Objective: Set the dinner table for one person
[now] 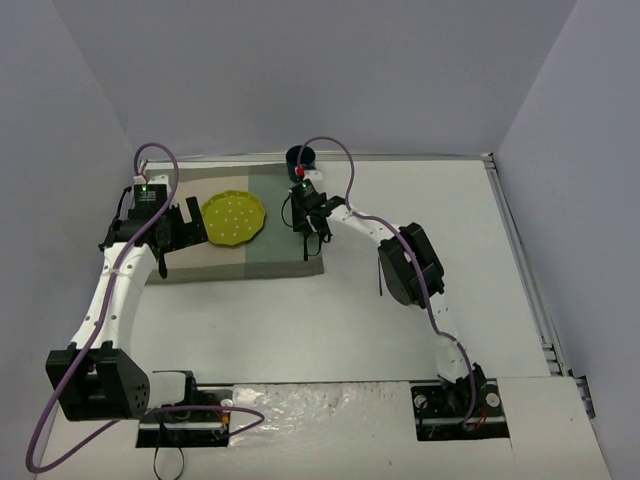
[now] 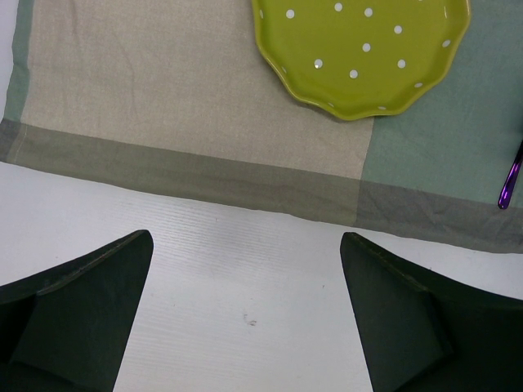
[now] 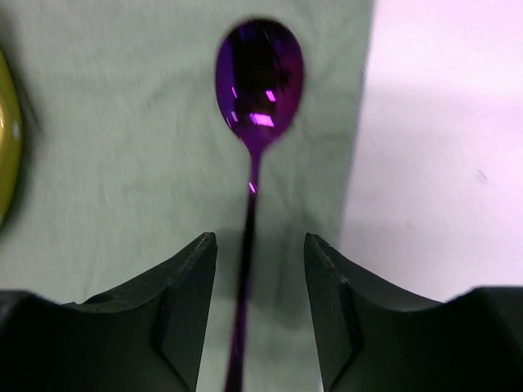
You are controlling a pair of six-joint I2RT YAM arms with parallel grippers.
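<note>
A purple metal spoon (image 3: 259, 73) lies flat on the green part of the cloth placemat (image 3: 122, 122), bowl pointing away from me. My right gripper (image 3: 260, 237) stands open astride its handle, with a gap on each side of it. The lime-green dotted plate (image 1: 232, 218) sits in the middle of the placemat (image 1: 270, 255), its rim (image 3: 6, 139) just left of the spoon. My left gripper (image 2: 247, 237) is wide open and holds nothing, over the white dinner table (image 2: 245, 278) just off the placemat's near edge. The spoon's handle tip (image 2: 511, 180) shows at the right there.
A dark blue cup (image 1: 300, 157) stands at the back, on the placemat's far right corner. The right arm (image 1: 405, 260) stretches across the dinner table (image 1: 500, 300). Grey walls close in the left, back and right sides.
</note>
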